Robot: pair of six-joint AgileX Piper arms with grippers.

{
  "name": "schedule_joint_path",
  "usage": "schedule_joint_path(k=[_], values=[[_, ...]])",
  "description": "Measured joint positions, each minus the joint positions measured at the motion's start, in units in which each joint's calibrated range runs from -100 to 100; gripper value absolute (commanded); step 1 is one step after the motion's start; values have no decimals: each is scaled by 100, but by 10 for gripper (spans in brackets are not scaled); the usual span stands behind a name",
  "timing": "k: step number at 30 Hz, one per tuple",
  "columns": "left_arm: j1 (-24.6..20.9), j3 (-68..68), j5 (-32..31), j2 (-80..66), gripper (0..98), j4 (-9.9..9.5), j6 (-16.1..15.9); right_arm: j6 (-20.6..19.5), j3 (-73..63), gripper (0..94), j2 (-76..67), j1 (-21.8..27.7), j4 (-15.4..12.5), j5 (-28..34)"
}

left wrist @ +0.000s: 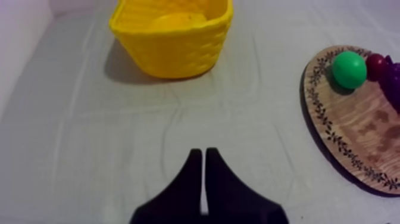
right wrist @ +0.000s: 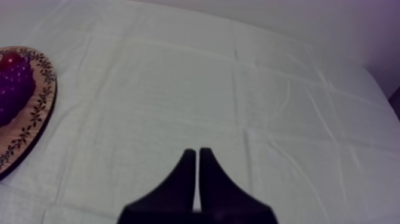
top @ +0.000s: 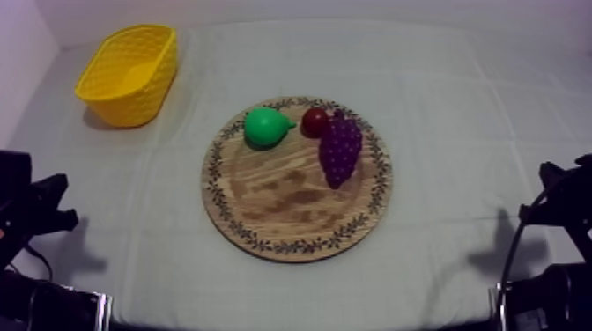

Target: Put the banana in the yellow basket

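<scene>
On the creased grey-white desk cloth [top: 458, 132] sit board [top: 282, 202] and basket [top: 132, 104], well apart. Left pincer [left wrist: 204, 152] and right pincer [right wrist: 197, 152] both closed tight, empty.

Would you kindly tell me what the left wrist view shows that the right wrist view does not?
Left wrist view: the yellow basket, the green pear on the wooden board, and the left hand, shut on nothing. Right wrist view: the right hand, likewise shut on nothing. Shared: the board's rim, the grapes and the small red fruit.
</scene>
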Motion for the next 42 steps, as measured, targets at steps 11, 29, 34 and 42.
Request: schedule_joint_path(k=[11,29,34,42], values=[[223,461,-14,-1169,1,-132,136,0,0,3,0,0,0,0],[236,879,-1443,-1185,1,-386,1253,0,0,3,0,0,0,0],[236,883,-1453,-1185,1,-386,1259,-11,0,3,0,0,0,0],[236,883,-1453,-1185,1,-386,1262,0,0,3,0,0,0,0]])
